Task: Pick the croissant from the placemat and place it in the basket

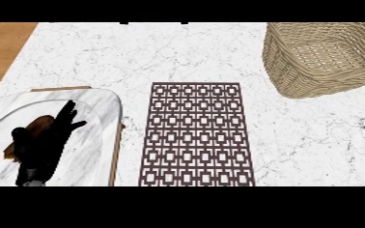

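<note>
Counter: white marble point(178, 53), patterned placemat point(196, 134) at centre.
Basket: woven point(314, 58), far right, cut off.
Croissant: brown point(39, 124), near left, mostly hidden under left hand.
Left hand: black point(46, 140), fingers straight, spread.

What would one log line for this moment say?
left hand: open, lower left, over tray | right hand: not in view | placemat: no croissant visible | basket: upper right

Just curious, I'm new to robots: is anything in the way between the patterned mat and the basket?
Nothing visible. Only bare counter lies between the placemat and the basket. The left hand is far left, over a plate.
</note>
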